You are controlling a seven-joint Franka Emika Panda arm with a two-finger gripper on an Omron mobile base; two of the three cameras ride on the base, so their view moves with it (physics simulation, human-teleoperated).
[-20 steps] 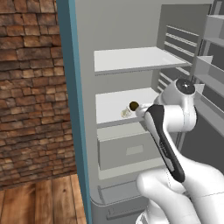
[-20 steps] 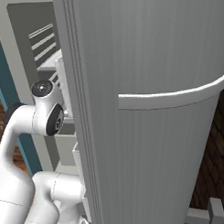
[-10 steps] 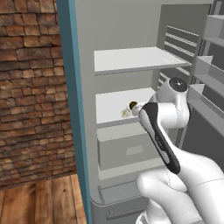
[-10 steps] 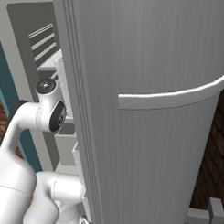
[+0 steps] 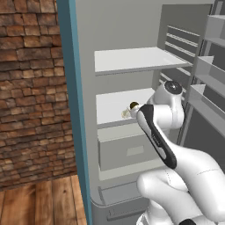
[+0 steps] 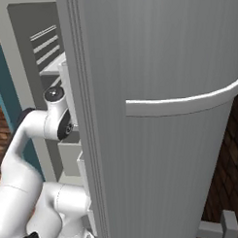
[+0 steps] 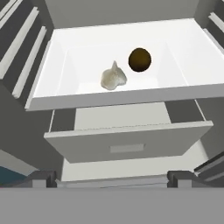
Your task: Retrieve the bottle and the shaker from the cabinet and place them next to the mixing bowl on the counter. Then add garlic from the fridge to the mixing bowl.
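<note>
The fridge (image 5: 83,66) has one garlic (image 7: 113,77) and one brown ball (image 7: 139,59) on a shelf (image 7: 188,57). There is one drawer (image 7: 127,142) under them and one more shelf (image 5: 132,59) above.

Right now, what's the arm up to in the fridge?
The arm is reaching into the open fridge, at the garlic step. The garlic sits on the middle shelf beside a round brown item, apart from it, above a drawer. The gripper is open and empty, its fingertips spread wide, short of the shelf and aimed at the garlic. Nothing is grasped yet.
</note>
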